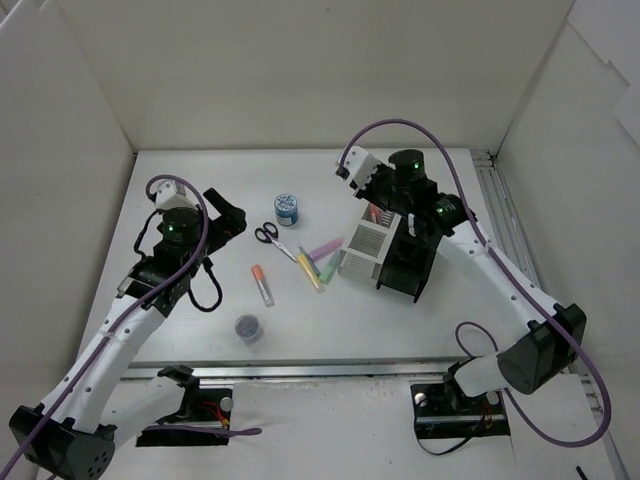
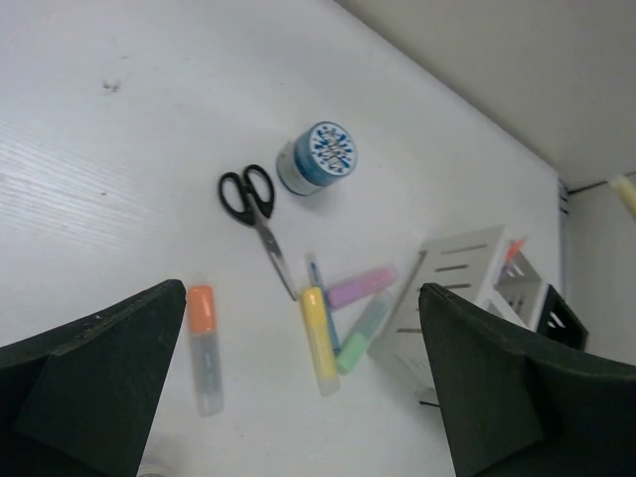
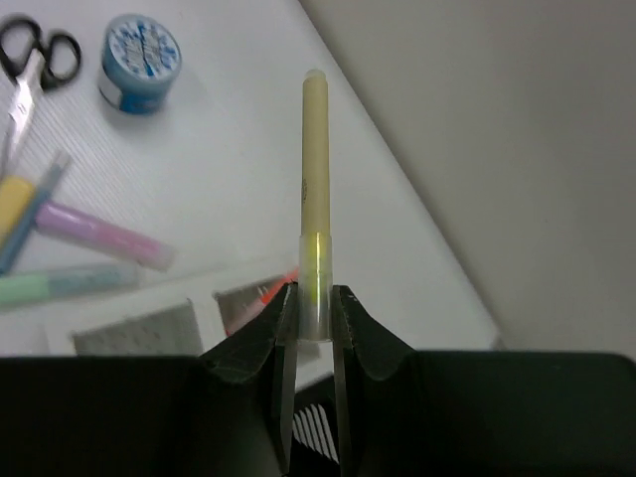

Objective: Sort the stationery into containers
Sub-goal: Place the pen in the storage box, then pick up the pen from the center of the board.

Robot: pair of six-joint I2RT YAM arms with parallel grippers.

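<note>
My right gripper [image 3: 315, 318] is shut on a pale yellow pen [image 3: 315, 189], held above the white mesh organizer [image 1: 365, 250] and the black mesh holder [image 1: 408, 265]. An orange pen [image 3: 274, 288] stands in the organizer. My left gripper [image 2: 298, 397] is open and empty, above the table left of the loose items. On the table lie small scissors [image 1: 268, 236], a blue patterned tin [image 1: 288, 208], an orange marker [image 1: 262, 285], a yellow marker [image 1: 310, 268], a purple marker [image 1: 326, 248], a green marker [image 1: 328, 268] and a purple jar [image 1: 248, 327].
White walls close in the table on the left, back and right. The yellow, purple and green markers lie in a loose pile touching the organizer's left side [image 2: 447, 298]. A metal rail [image 1: 500, 230] runs along the table's right edge.
</note>
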